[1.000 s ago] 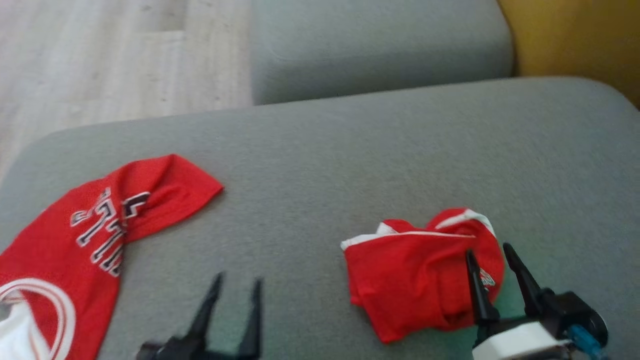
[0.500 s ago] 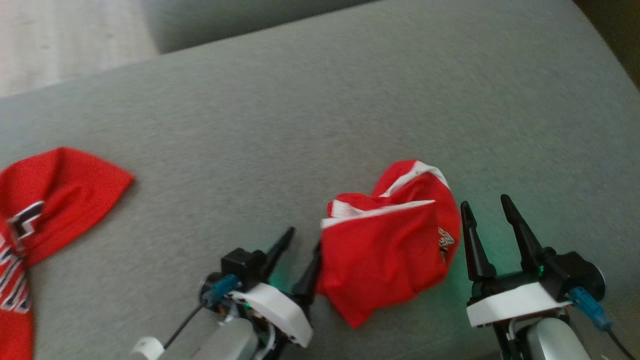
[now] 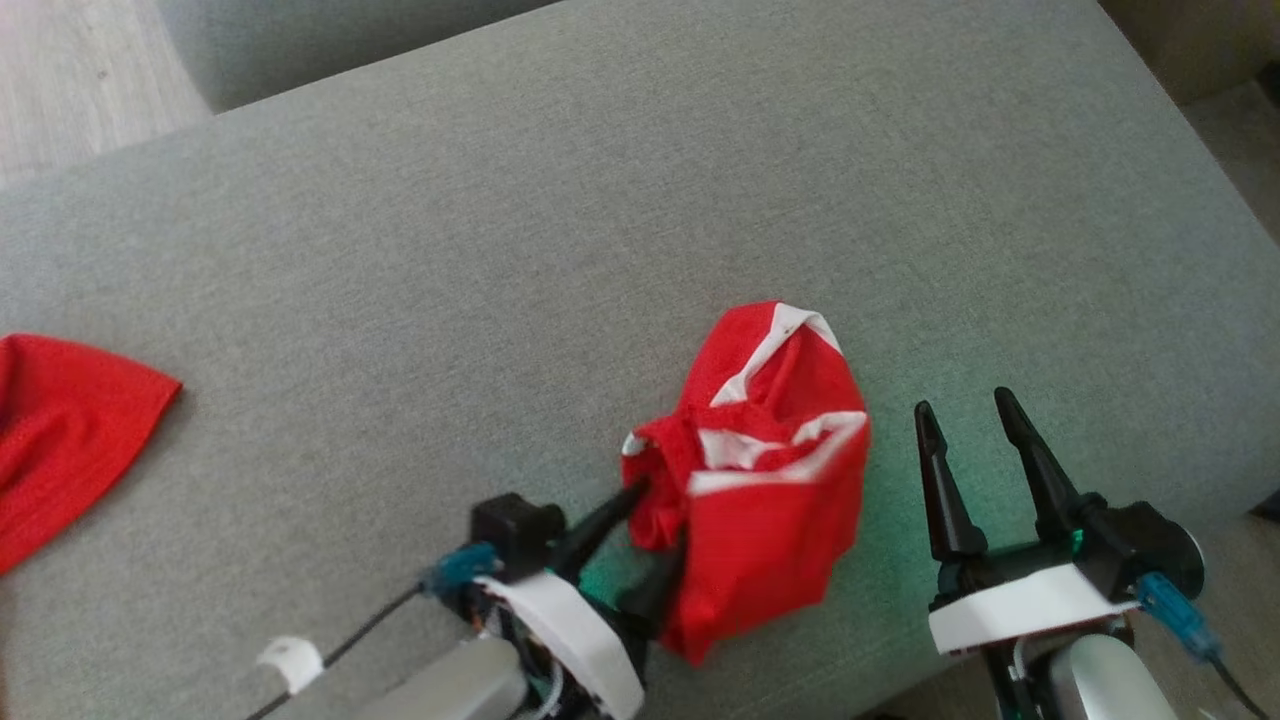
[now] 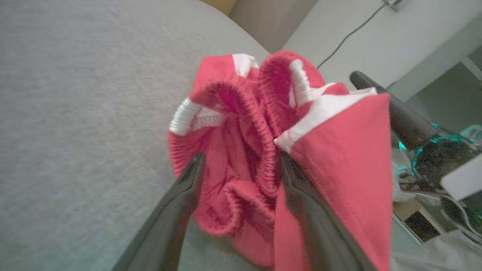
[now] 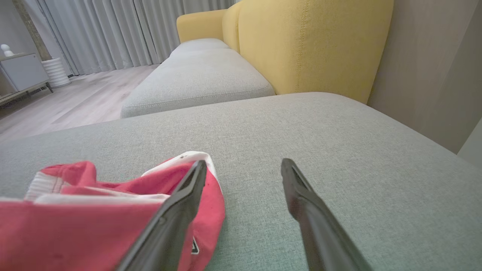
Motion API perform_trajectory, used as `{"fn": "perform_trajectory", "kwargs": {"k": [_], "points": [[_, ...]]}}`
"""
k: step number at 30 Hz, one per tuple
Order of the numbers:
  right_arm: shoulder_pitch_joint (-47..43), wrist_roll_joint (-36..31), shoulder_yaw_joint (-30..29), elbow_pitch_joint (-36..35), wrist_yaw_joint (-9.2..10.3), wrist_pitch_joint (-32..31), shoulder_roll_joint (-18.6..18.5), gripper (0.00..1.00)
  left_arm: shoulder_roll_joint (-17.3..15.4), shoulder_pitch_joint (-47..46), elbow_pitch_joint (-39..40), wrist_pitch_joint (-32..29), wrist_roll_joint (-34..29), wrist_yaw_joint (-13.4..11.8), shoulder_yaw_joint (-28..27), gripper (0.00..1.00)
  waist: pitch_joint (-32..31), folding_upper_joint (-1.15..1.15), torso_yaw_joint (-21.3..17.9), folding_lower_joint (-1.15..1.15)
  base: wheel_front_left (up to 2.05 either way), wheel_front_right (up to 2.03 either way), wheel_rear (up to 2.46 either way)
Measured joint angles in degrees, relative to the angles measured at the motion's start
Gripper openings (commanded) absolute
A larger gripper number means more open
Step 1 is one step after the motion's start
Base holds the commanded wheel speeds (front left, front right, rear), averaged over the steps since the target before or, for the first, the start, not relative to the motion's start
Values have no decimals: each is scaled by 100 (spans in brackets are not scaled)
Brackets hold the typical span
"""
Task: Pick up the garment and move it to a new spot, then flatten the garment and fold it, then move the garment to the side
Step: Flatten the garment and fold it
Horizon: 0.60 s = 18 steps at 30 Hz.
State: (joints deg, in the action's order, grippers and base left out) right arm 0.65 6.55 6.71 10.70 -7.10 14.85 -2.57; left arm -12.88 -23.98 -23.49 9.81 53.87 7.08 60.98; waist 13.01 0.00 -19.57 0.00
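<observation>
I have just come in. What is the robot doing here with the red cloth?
The robot is working on crumpled red shorts with white trim on a grey sofa cushion. Its left gripper has open jaws around the bunched waistband, cloth between them. The right gripper hovers open just beside the shorts. Another red garment lies far to the left.

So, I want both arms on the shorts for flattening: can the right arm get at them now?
Probably yes. The right arm's fingers stand open just beside the shorts on the couch cushion, with nothing between them; a sideways move should do.
</observation>
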Motion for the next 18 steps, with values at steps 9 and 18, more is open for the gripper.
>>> {"fn": "perform_trajectory", "kwargs": {"k": [9, 18], "points": [[10, 0, 51, -47, 0, 0, 1, 100, 68, -648, -405, 227, -310, 7, 849, 100, 170, 0, -26, 0, 0, 0, 0], [216, 1, 138, -73, 0, 0, 1, 100, 397, -1237, -913, 426, -502, 7, 1090, 0, 350, 0, -75, 0, 0, 0, 0]]}}
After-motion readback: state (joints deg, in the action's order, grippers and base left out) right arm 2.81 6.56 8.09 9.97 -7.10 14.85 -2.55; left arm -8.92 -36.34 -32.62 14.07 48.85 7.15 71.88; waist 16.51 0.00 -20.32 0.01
